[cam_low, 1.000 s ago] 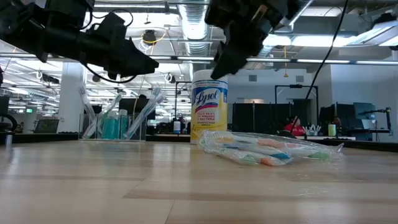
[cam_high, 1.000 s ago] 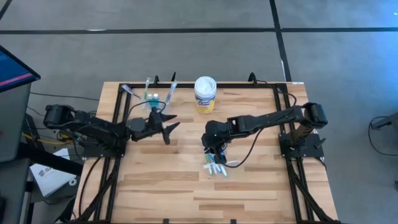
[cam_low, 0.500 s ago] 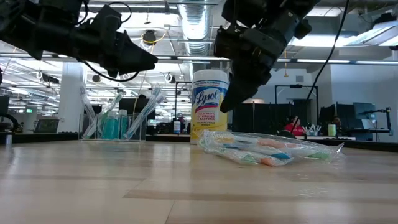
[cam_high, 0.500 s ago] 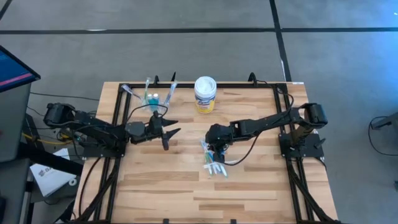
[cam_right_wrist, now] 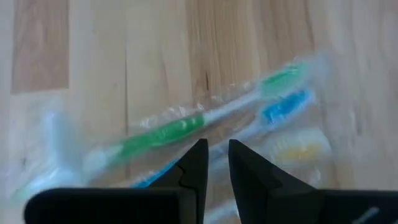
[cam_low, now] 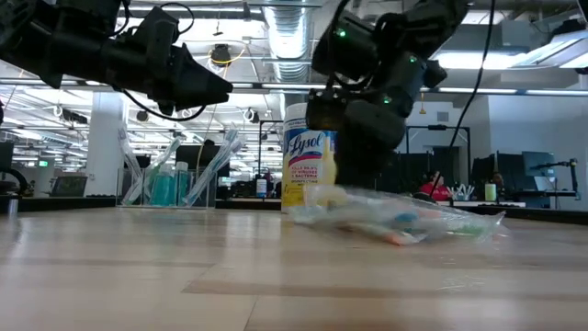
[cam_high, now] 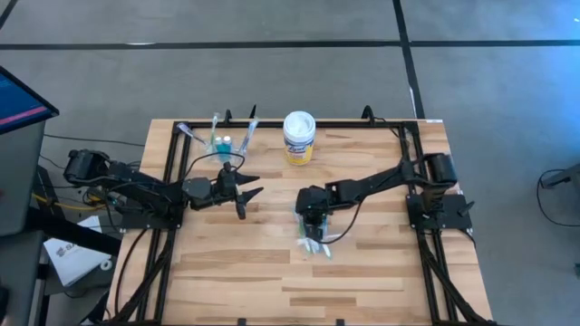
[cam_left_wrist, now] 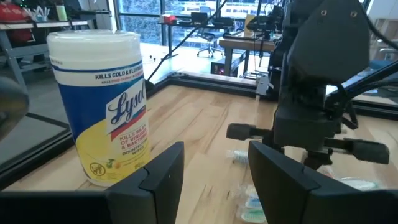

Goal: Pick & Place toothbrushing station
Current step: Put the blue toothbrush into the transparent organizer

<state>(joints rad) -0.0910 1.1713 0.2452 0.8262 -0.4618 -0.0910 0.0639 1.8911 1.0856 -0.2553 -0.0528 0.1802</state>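
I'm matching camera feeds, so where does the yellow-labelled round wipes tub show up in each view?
High: white-lidded yellow-labelled tub, top centre by the table's far edge.
Low: centre, behind an arm.
Left wrist: left side.
Right wrist: not in it.
Shared landmark: bagged toothbrushes.

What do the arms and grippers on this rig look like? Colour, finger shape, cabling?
Both arms are black, jointed links on black bases bolted to the table frame. The left gripper has two tapered, pointed black fingers with flat inner faces. The right gripper has the same dark fingers on a blocky wrist housing. Loose black cables loop along each arm. No markings are legible.
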